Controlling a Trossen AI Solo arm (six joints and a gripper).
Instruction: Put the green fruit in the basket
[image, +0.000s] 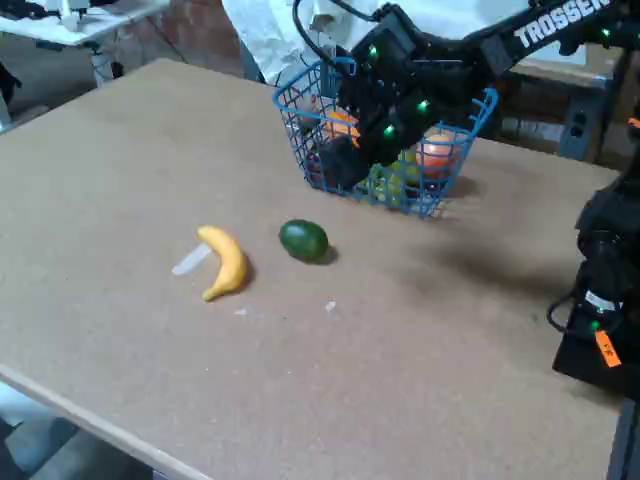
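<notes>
Green fruit (303, 240) lying on the brown counter (420, 360), just right of a yellow banana (226, 262), blue basket (300, 108) behind it holding other fruit, gripper (335, 160) low over the basket, its grip impossible to tell

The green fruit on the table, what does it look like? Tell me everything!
The green fruit is small, dark green, smooth and shiny, shaped like an egg. It lies on its side on the brown table, right of the banana and in front of the blue basket. Nothing touches it but the table.
</notes>
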